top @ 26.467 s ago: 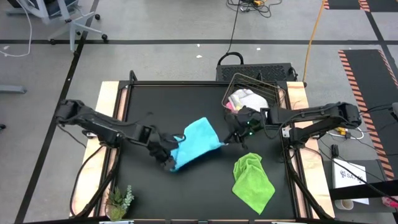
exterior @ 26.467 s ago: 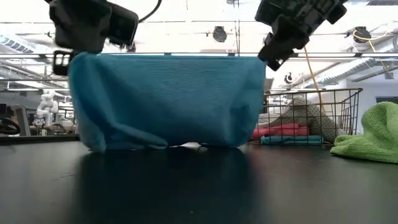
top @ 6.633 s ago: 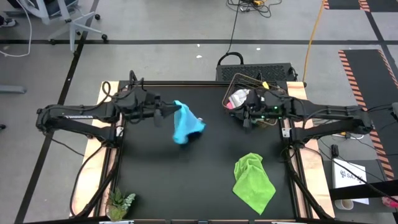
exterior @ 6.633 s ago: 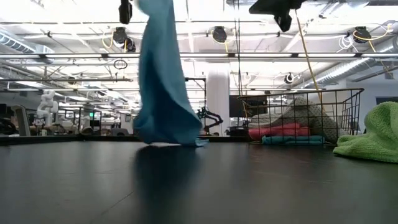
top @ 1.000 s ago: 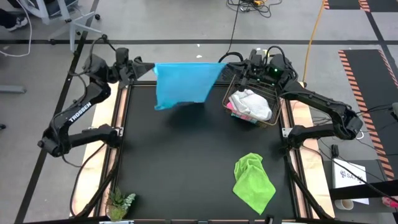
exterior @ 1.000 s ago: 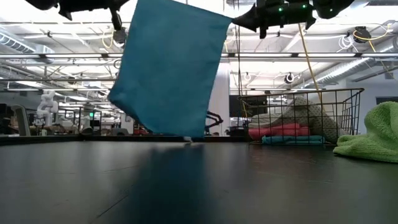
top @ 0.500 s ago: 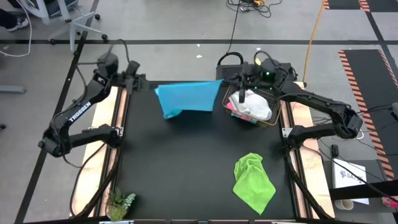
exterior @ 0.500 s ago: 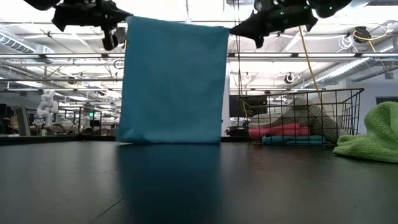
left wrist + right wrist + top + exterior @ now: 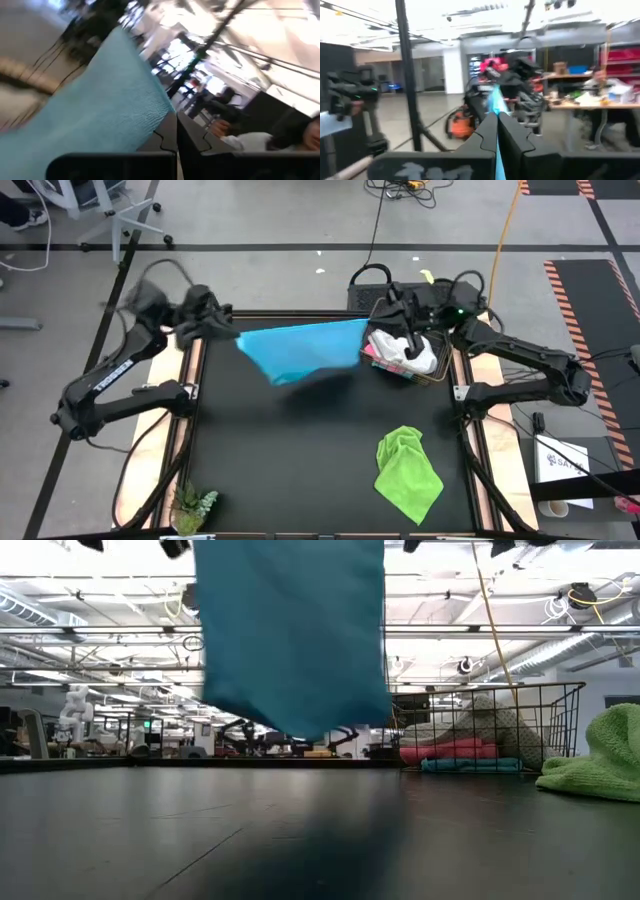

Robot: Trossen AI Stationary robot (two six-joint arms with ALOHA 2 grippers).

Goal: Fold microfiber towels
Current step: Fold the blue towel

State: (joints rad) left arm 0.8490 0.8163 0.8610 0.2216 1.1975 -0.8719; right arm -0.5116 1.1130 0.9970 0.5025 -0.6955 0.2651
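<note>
High view shows your left gripper [image 9: 222,330] and right gripper [image 9: 378,318] each clamped on a top corner of the blue towel [image 9: 300,350], stretched between them and clear of the table [image 9: 300,450]. Next, open the right gripper and let it hang from the left gripper alone.

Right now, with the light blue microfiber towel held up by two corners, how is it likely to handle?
Probably floppy: the light blue microfiber towel hangs as a loose sheet between the left gripper and right gripper, its lower edge sagging above the black table. Likely light, since pinched corners carry it. It may swing.
</note>
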